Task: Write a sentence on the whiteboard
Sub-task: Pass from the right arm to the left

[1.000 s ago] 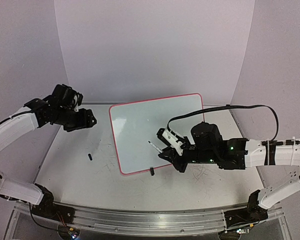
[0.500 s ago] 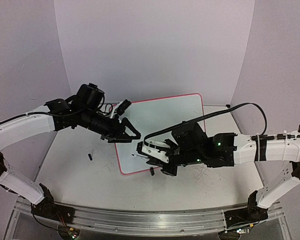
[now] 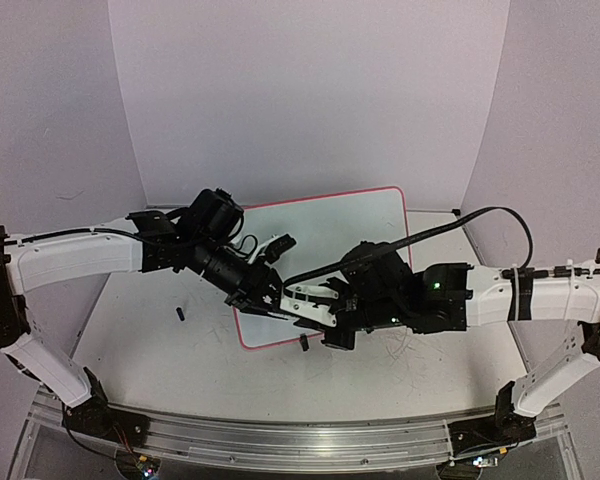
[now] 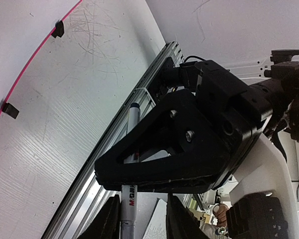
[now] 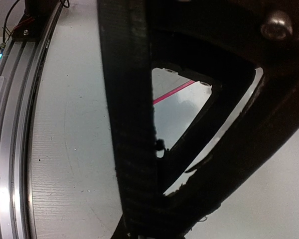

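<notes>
Over the whiteboard's (image 3: 330,225) near left corner, the right pincer (image 3: 292,300) is pinching a marker (image 4: 133,119), while the left pincer (image 4: 142,211) stands spread either side of its end.

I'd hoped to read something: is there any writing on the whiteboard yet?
No, the part of the whiteboard that shows from above is plain white, though the left arm and right arm cover its middle.

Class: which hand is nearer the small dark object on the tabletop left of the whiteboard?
Left. The left hand is right of the small dark object, over the left edge of the whiteboard; the right hand is farther right, beyond it.
</notes>
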Tool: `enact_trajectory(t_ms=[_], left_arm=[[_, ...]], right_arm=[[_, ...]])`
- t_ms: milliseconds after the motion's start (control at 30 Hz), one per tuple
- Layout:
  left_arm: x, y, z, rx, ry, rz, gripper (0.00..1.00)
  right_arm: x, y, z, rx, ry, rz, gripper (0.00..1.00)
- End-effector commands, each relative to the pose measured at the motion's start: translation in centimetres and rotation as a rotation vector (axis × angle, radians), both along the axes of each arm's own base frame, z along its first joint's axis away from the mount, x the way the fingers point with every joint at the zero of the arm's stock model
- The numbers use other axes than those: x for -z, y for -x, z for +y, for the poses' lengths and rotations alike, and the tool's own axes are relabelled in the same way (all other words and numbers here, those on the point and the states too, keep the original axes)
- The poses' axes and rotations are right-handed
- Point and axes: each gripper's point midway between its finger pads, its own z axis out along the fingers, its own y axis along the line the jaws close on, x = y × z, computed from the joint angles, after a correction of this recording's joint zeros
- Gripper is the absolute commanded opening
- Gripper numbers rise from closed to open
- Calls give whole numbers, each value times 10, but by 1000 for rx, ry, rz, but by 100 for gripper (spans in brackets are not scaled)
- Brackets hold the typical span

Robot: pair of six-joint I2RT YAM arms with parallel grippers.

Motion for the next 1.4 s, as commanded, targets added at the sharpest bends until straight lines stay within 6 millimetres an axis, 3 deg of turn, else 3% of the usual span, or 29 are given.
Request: enact_trajectory(t_ms=[0,300,900,1067,1200,1267,1367], left_arm=[[-11,6,-5,51,55,-10,27],[-1,5,-5,51,17,-5,11],[-3,9,-4,79,18,-18,22],[-2,11,-5,89,19,-18,15],[-1,11,-4,91,15,-33,5],[-2,10,-4,86,16,-54,0],[-2,3,-2,63,3,-107,0]], right_arm=[[-19,-5,7,12,-28,-43,0],[-17,-6,6,23,-14,-50,0],[-12,-12,7,48,7,-64,0],[-10,-13,8,52,11,-61,0],[-11,-14,7,62,9,-62,0],[-13,-17,5,86,-4,-68,13],[-18,-27,-3,154,-46,-72,39]])
